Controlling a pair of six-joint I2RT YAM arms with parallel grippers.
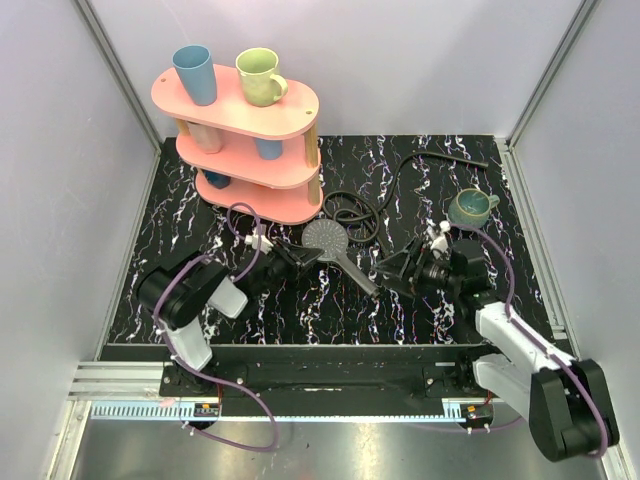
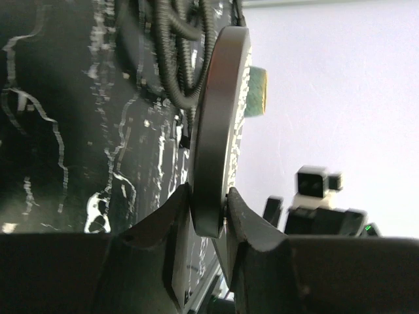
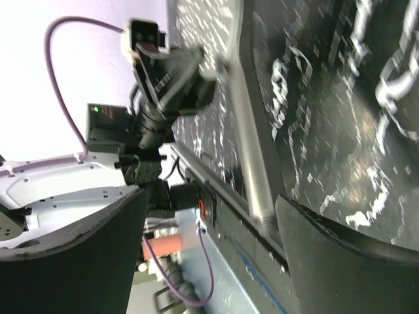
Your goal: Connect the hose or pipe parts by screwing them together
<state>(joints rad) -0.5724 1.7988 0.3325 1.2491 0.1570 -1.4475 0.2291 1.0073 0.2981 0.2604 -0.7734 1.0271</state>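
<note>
The dark grey shower head (image 1: 325, 238) lies mid-table, its straight handle (image 1: 358, 272) pointing toward the right arm. My left gripper (image 1: 303, 256) is shut on the rim of its round head, which stands edge-on between the fingers in the left wrist view (image 2: 213, 131). My right gripper (image 1: 392, 268) is open at the handle's free end; that end (image 3: 264, 209) sits between the jaws, close to one finger (image 3: 340, 255). The black coiled hose (image 1: 350, 212) lies behind the head and trails to the back right (image 1: 462, 158); its coils (image 2: 177, 52) show past the head.
A pink three-tier shelf (image 1: 290, 110) with several cups stands at the back left. A green mug (image 1: 472, 207) sits on the table just behind the right arm. Purple cables loop over both arms. Metal frame posts and white walls enclose the black marbled table (image 1: 190, 210).
</note>
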